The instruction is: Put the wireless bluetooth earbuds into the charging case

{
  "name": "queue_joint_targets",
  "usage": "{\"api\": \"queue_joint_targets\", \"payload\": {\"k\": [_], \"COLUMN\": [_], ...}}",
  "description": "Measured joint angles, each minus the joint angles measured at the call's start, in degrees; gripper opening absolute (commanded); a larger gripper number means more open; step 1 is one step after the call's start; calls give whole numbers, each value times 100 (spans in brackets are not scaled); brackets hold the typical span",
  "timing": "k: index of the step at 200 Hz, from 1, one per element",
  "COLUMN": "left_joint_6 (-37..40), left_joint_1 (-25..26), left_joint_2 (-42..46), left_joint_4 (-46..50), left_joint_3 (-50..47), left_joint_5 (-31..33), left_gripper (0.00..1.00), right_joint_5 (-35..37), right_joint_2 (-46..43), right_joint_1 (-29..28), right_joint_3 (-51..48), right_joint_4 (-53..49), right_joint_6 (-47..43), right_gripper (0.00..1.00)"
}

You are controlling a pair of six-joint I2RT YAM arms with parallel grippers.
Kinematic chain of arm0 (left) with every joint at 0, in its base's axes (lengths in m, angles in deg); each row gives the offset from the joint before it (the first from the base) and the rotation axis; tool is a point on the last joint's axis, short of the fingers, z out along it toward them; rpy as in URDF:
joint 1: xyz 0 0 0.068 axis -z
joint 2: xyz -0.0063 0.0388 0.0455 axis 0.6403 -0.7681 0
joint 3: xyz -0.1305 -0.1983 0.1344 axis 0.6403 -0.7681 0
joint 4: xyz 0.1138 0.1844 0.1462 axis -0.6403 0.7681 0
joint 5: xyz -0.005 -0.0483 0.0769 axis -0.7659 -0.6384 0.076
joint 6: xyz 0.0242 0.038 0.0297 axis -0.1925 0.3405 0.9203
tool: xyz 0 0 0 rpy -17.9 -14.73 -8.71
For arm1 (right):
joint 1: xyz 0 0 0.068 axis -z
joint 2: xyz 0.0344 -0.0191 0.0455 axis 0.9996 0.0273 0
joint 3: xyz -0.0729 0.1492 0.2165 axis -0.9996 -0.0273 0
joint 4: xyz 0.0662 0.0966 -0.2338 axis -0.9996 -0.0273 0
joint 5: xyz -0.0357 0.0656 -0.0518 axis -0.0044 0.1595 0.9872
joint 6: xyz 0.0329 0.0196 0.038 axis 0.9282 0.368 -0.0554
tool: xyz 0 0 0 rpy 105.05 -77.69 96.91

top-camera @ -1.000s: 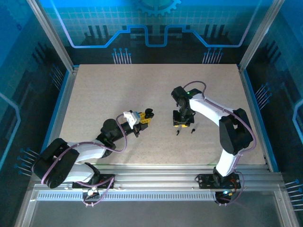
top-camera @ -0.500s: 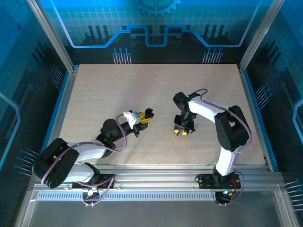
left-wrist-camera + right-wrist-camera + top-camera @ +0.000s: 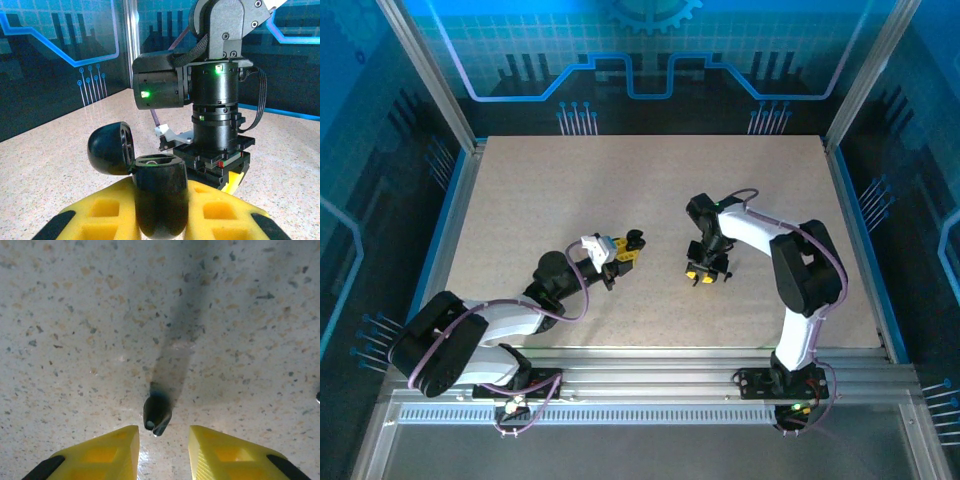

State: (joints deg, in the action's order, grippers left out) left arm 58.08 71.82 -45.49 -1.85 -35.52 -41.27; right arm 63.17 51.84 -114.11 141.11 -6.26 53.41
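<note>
Right claw (image 3: 162, 442), part-open, has moved down the frame to straddle a black earbud (image 3: 156, 415) on the tabletop (image 3: 75, 315); left claw (image 3: 160, 220) grips the open case (image 3: 159, 182), so pickup looks next.

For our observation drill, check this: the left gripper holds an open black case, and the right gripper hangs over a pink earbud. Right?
No: the earbud is black, not pink, as the right wrist view shows. The left gripper does hold the open black case, and the right gripper hangs over that earbud.
</note>
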Motion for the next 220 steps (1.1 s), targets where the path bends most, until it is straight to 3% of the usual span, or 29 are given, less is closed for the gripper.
{"api": "queue_joint_targets", "payload": {"k": [161,220], "left_joint_6": [-39,-24], "left_joint_1": [0,35], "left_joint_2": [-409,-1141], "left_joint_4": [-74,-444], "left_joint_3": [2,20], "left_joint_5": [-2,-24], "left_gripper": [17,17], "right_joint_5": [-15,286], "right_joint_2": [203,-737], "right_joint_1": [63,61], "right_joint_3": [-7,-507], "right_joint_4": [98,761], "right_joint_6": [-216,-354], "right_gripper": [16,15]}}
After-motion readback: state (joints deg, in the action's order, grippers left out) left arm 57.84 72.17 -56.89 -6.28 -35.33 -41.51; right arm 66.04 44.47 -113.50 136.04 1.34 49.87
